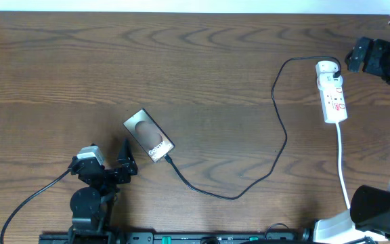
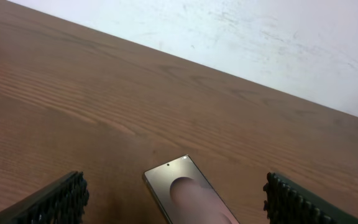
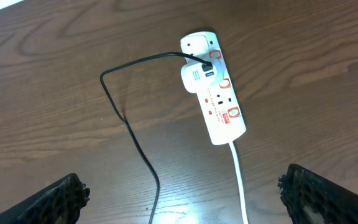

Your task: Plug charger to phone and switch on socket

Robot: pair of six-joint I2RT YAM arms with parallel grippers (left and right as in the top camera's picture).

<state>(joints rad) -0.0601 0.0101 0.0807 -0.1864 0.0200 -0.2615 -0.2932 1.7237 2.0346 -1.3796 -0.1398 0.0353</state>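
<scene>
Overhead top-down; L wrist cam shares phone (image 1: 148, 135).

One phone (image 1: 148, 135), one black charger cable (image 1: 276, 122), one white socket strip (image 1: 333, 95), one white cord (image 1: 342, 169) on that strip, two white adapters (image 3: 197, 78) plugged into it, one left gripper (image 2: 176, 198), one right gripper (image 3: 185, 196), two dark ridged fingers (image 2: 61, 202) on each, one wooden table (image 1: 181, 61).

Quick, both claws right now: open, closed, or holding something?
Left claw: open, holding nothing.
Right claw: open, holding nothing.
</scene>
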